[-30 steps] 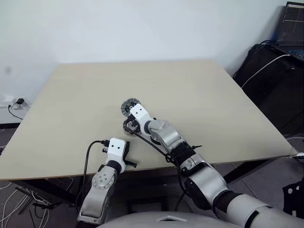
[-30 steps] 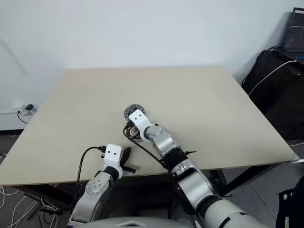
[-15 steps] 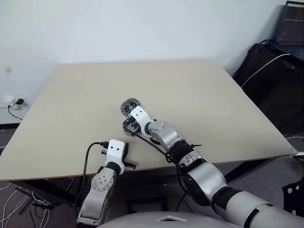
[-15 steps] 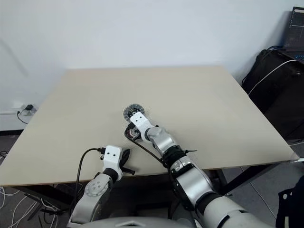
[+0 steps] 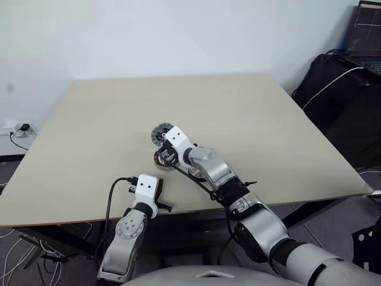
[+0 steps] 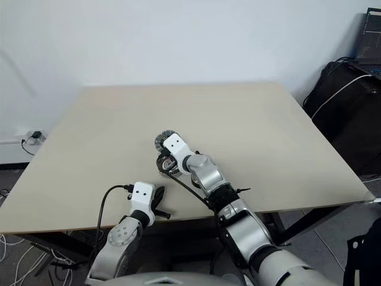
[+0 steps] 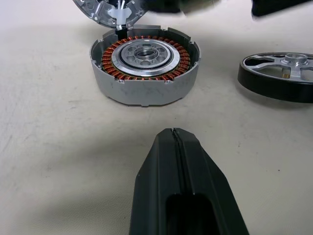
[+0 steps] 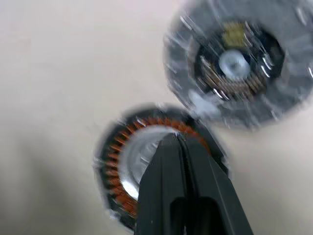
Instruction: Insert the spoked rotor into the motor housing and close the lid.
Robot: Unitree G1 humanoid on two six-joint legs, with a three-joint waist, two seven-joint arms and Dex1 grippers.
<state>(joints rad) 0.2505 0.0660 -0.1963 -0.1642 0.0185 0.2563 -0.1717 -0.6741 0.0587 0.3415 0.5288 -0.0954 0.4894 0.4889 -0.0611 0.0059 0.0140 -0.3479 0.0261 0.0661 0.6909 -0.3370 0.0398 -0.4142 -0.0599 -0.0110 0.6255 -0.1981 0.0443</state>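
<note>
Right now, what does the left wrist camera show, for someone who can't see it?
A round motor housing with a coppery ring of windings sits open on a beige table, ahead of the left gripper, whose black fingers are shut. A dark-rimmed spoked rotor lies flat beside it, and the lid sits just behind.

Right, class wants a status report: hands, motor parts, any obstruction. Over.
Both hands shut, empty. Right hand above motor housing; left hand short of it. Spoked rotor on table beside housing, lid alongside. Nothing obstructing.

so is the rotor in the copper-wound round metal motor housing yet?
Not in. The housing shows bare copper windings and an empty silver centre; the silver spoked, dark-rimmed rotor lies apart on the table.
</note>
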